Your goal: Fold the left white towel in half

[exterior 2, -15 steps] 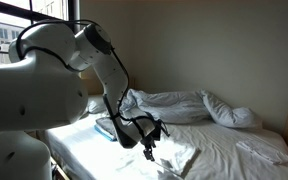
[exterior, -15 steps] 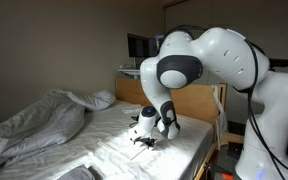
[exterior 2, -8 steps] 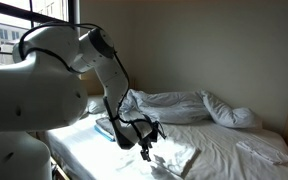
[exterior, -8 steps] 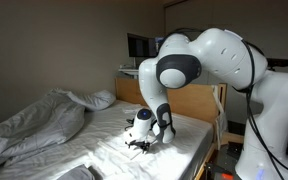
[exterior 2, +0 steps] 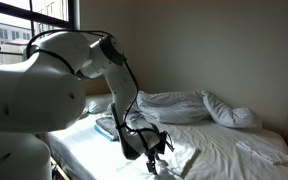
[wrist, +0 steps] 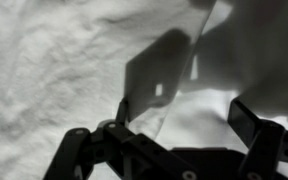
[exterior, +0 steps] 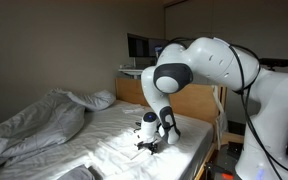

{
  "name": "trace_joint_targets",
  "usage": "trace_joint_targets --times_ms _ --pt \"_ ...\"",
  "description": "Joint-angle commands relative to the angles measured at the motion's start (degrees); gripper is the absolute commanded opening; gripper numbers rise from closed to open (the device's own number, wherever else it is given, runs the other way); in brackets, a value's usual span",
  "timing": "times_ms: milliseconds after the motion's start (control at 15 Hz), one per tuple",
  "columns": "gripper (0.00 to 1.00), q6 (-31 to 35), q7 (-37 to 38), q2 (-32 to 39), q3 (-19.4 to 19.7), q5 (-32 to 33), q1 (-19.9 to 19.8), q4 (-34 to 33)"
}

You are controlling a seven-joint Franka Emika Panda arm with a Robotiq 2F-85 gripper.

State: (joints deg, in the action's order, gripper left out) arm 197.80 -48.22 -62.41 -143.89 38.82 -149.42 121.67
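Observation:
The left white towel (exterior 2: 180,157) lies flat on the white bedsheet, told only by its faint edge; it also shows in an exterior view (exterior: 124,152). My gripper (exterior 2: 152,157) points down at the towel's near edge, low over the bed, and shows in both exterior views (exterior: 147,144). In the wrist view my gripper (wrist: 186,116) is open, with one dark finger (wrist: 121,110) on the left and another on the right (wrist: 254,124). A bright piece of the towel (wrist: 199,112) with a cloth edge lies between them. I cannot tell whether the fingers touch the cloth.
A big rumpled duvet (exterior 2: 179,104) and a pillow (exterior 2: 234,115) lie at the back of the bed. A second white towel (exterior 2: 264,150) lies at the far right. A wooden headboard (exterior: 199,100) stands behind the arm. A bluish flat item (exterior 2: 108,127) lies by the arm.
The arm has bent lower and the gripper has come down closer to the towel's edge. The towel has not visibly moved.

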Motion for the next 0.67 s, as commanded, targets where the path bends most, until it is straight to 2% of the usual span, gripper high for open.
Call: trace_joint_targets --times_ms 0,133,200,267,333,400,467,600 --pt "1.00 0.25 0.16 0.25 -2.03 -3.44 -0.36 -1.58" --pt "1.00 0.24 0.20 -0.32 -2.14 -5.00 -0.17 -2.69" --pt "1.00 0.38 4.59 -0.97 -1.02 -1.84 0.58 -3.91" --pt "1.00 0.48 4.94 -1.44 -0.79 -2.07 0.75 -4.85" --pt "1.00 0.47 0.99 -1.54 -1.67 -6.36 0.39 -4.99" --pt "1.00 0.45 1.18 -2.38 -1.45 -7.34 0.43 -6.21" --pt "1.00 0.45 5.86 -3.49 -0.11 -4.07 0.98 -7.70" --pt "1.00 0.45 6.88 -5.26 0.58 -4.35 0.97 -9.83"
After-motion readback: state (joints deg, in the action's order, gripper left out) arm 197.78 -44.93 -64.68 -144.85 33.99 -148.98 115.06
